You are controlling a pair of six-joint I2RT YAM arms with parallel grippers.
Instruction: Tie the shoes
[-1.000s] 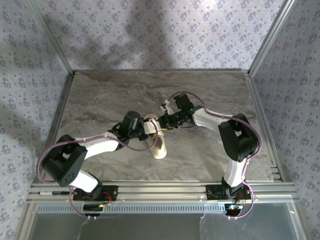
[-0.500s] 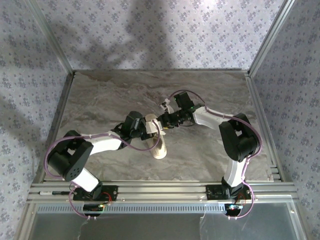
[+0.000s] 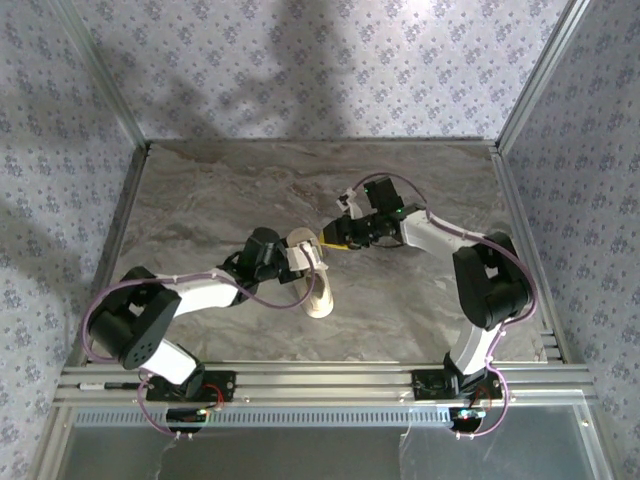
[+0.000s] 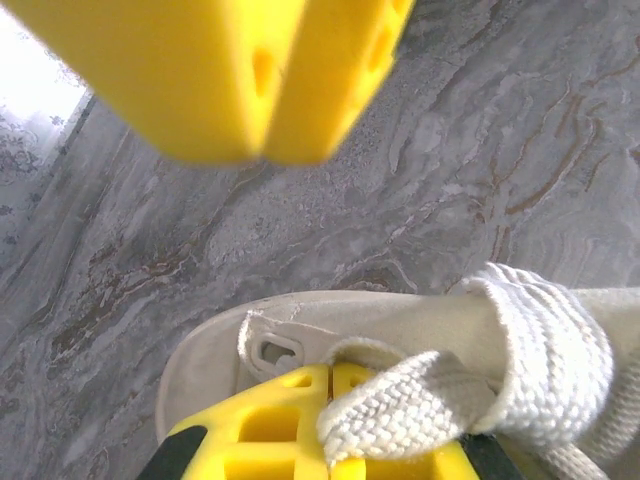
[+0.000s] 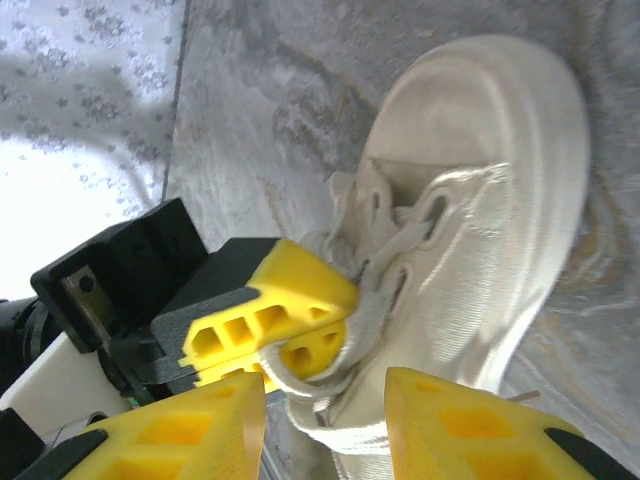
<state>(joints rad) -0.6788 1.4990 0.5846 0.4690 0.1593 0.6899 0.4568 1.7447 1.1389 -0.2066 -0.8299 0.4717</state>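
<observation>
Lying on the table, toe away from your arm bases, the sneaker [image 3: 317, 285] has a lace [image 4: 540, 345] clamped in your closed left gripper [image 5: 300, 320] over its tongue. Your right gripper [image 5: 325, 385], jaws apart and empty, hovers just beside its toe end.

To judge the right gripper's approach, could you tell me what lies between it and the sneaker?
In the right wrist view, the left gripper sits there, shut on a white lace running to the sneaker.
</observation>
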